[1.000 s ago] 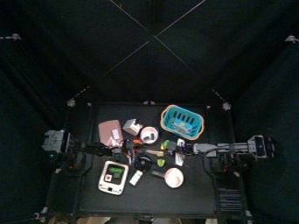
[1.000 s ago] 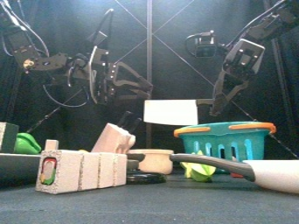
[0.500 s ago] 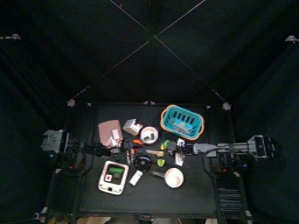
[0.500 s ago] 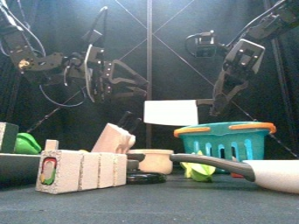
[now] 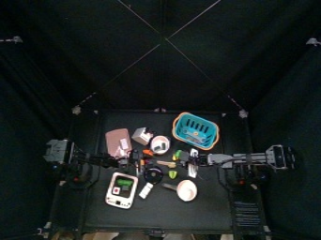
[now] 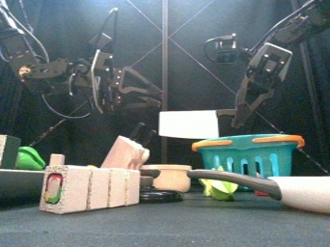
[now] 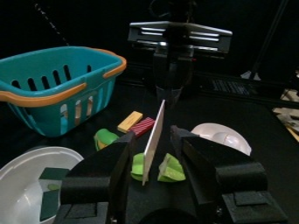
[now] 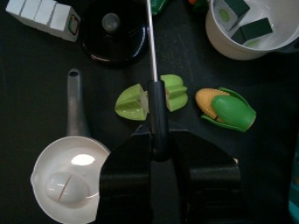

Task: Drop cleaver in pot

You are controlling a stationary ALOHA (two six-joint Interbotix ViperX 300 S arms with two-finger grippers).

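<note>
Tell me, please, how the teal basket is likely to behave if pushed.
The teal basket looks like thin slotted plastic, so it is probably light and would slide readily. Its broad, low shape suggests it would hardly tip.

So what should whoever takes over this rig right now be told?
Right gripper: shut on the cleaver, held high above the table.
Left gripper: open, empty, raised facing the blade.
Pot: probably the open white one with green blocks inside, seen in the right wrist view. The lid seems to be off.
Done: cleaver picked up.
Left: bring the cleaver over the pot, release.
</note>
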